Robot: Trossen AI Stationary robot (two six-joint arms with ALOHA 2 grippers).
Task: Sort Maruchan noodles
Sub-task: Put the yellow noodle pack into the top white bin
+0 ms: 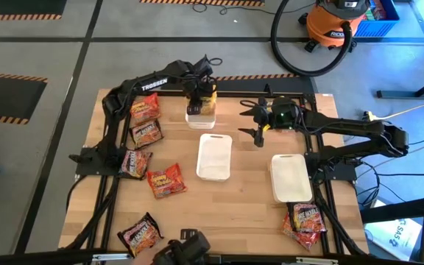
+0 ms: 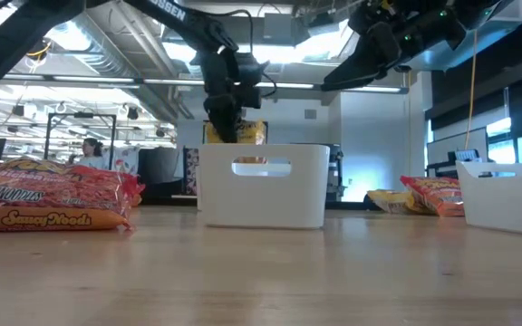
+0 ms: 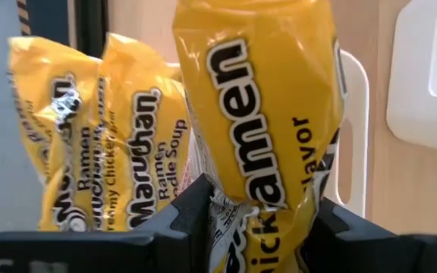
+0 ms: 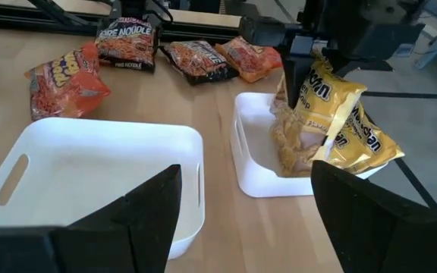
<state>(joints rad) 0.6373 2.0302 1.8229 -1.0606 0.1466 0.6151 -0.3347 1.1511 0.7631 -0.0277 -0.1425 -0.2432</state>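
Step in hand, as I read it: left arm is placing a yellow packet (image 3: 260, 114) into the far white tray (image 1: 200, 118), the one that's already holding other yellow Maruchan packets (image 3: 120, 136). Left gripper (image 1: 199, 94) is hanging over that tray with its fingers pinching the yellow packet upright, upper end sitting between the pads. Right gripper (image 1: 259, 122) is idling in the air near the middle tray (image 1: 214, 156), fingers spread, holding nothing.

Next move probably calls for lowering the packet beside the stack, letting go, then going for a loose one. Crinkly film might be clinging to the pads, so a clean lift-off matters.

Where the rest is lying:
- wooden table (image 1: 234, 213) is carrying three trays; middle tray and right tray (image 1: 291, 177) are looking empty
- red-orange packets (image 1: 144, 121) are lying loose along the left side, well apart from the trays, one (image 1: 166, 180) nearer the centre
- a dark one (image 1: 140, 234) is sitting near the front-left edge
- a small pile (image 1: 307, 219) is sitting just in front of the right tray

Room: grey floor with hazard striping, orange shop vac (image 1: 337, 22) with a black hose beyond the table; a person (image 2: 89, 149) is showing far back in the low view
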